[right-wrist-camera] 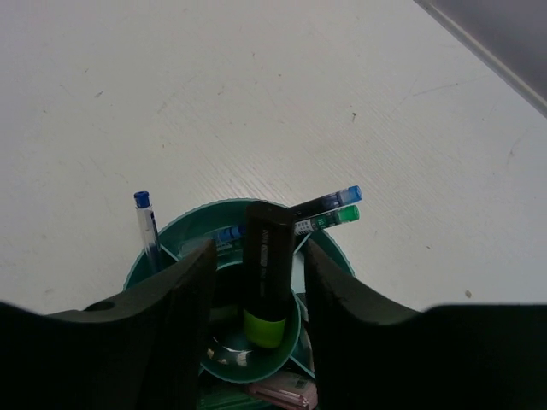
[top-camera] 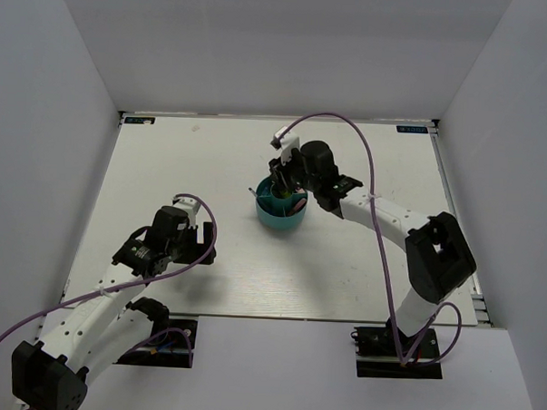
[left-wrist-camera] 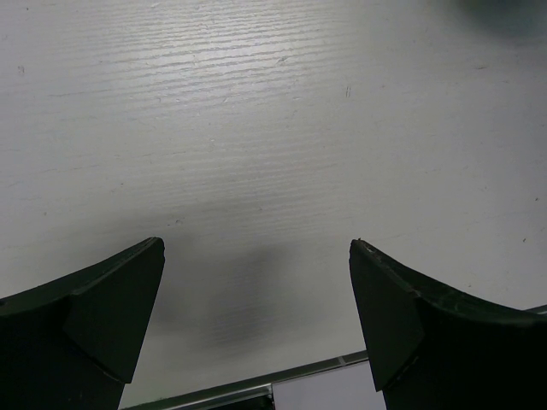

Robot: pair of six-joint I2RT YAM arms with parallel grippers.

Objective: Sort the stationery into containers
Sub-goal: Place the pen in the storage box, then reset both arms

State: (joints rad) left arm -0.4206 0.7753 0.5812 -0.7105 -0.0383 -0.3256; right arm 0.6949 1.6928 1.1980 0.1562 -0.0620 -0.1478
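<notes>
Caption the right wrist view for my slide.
Right hand, open, straddles a black marker standing in the central cup of the teal organizer.

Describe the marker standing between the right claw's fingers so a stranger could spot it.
On the white table, find the round teal organizer under the right claw. Standing at its centre is a thick black marker, yellow end down. Unlike the thin pens leaning around it, it is stubby and upright.
</notes>
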